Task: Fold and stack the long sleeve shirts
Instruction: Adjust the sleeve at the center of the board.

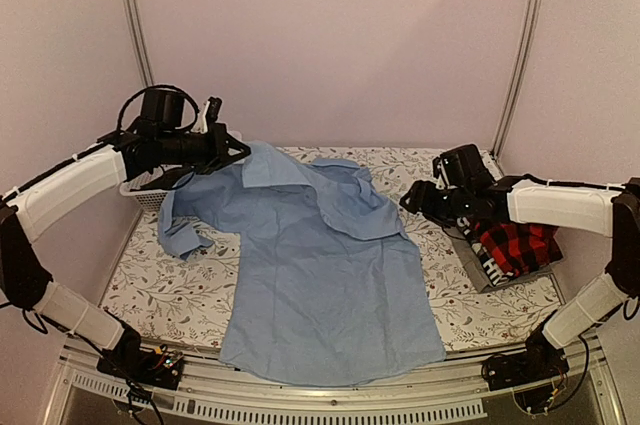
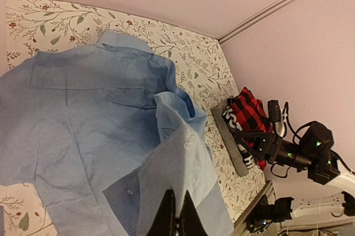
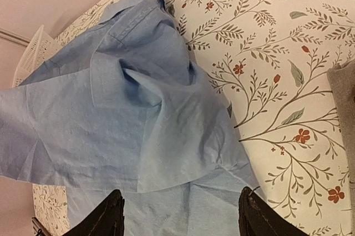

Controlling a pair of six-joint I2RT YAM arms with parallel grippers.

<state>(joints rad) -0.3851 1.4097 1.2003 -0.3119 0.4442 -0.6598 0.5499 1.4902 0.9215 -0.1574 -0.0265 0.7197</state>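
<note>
Pinching light blue shirt (image 1: 320, 285) by right sleeve end in left hand (image 1: 230, 151); hovering right hand (image 1: 410, 202) spread just right of bunched fold (image 1: 355, 200), nearer it than left hand.

The light blue shirt (image 1: 320, 265) is covering the middle of the table (image 1: 165, 295) from far edge to near edge, and its far right part is bunching into raised folds. Bare flowered tabletop is showing in a strip along the shirt's left side and in a wider patch on its right. The white basket (image 1: 148, 195) is blocking the far left corner. The left gripper (image 1: 238, 150) is reaching over it and pinching the end of the shirt's right sleeve. The plaid shirt (image 1: 520, 245), lying on the grey shirt (image 1: 478, 270), is filling the right edge. The right gripper (image 1: 410, 201), jaws wide, is hanging between that pile and the folds.
</note>
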